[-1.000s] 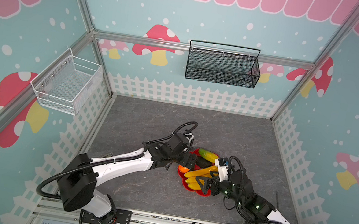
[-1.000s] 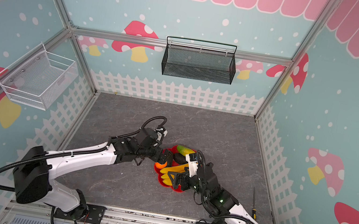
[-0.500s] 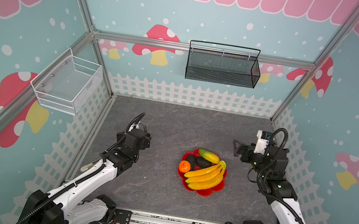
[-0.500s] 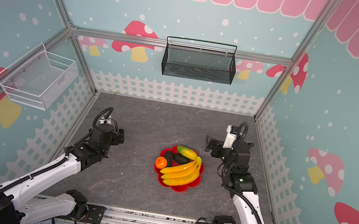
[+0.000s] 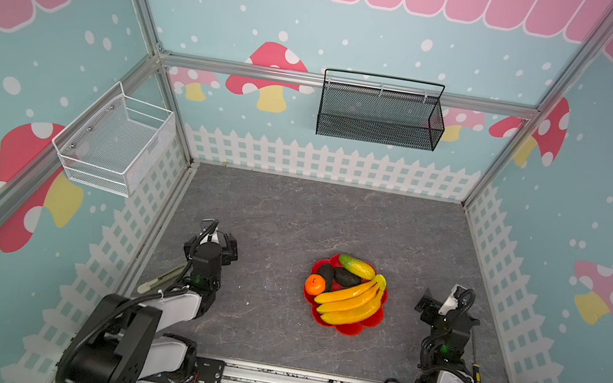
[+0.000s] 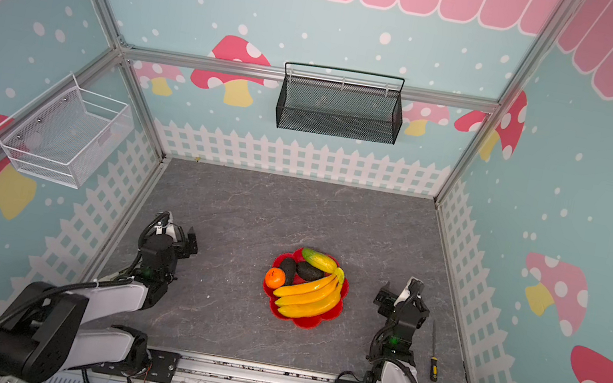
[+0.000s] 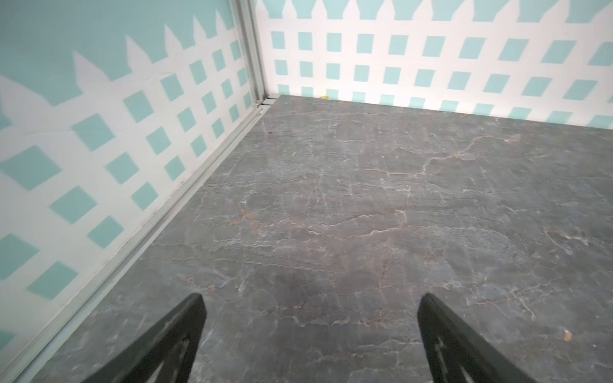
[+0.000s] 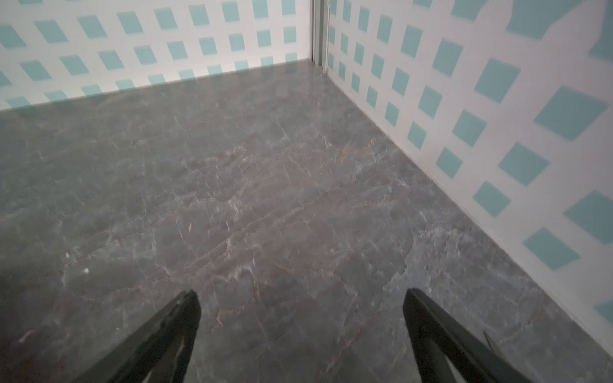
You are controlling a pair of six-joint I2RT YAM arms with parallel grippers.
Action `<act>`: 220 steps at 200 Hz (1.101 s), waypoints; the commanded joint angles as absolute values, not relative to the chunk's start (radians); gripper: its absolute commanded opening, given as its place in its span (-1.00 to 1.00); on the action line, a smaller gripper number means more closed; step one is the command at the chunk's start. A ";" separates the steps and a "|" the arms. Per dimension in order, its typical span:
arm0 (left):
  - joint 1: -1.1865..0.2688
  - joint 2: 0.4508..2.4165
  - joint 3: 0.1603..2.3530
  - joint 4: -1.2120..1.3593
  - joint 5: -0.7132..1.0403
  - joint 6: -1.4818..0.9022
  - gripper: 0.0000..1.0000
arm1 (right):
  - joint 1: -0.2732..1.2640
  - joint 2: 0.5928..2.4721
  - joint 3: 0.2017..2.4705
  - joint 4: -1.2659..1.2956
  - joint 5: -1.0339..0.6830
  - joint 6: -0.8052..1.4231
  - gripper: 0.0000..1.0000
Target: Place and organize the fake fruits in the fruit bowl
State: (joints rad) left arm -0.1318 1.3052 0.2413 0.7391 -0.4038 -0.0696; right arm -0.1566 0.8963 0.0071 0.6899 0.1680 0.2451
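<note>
Looks finished to me: banana bunch (image 5: 351, 303), orange (image 5: 315, 285), both avocados (image 5: 346, 278) and the green-yellow fruit (image 5: 356, 266) all lie in the fruit bowl (image 5: 353, 330), between the left gripper (image 7: 311, 298) and right gripper (image 8: 300, 293), well apart from each. Both gape wide, holding nothing. Nothing seems left.

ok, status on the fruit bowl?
Left gripper open, empty; right gripper open, empty. Yellow plastic banana bunch, small orange, two dark avocados, green-yellow oblong fruit all in glossy red flower-shaped bowl. Yellow-handled tool beside right arm, apart from bowl.
</note>
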 commanded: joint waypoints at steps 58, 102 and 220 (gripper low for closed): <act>-0.121 1.571 0.257 1.210 -0.367 0.008 1.00 | -0.152 1.211 0.001 1.321 0.065 0.168 0.98; -0.120 1.541 0.347 0.986 -0.398 -0.023 1.00 | -0.112 1.406 0.023 1.498 0.029 0.114 0.96; -0.113 1.548 0.365 0.957 -0.394 -0.026 0.99 | -0.008 1.519 0.212 1.282 0.034 -0.012 0.96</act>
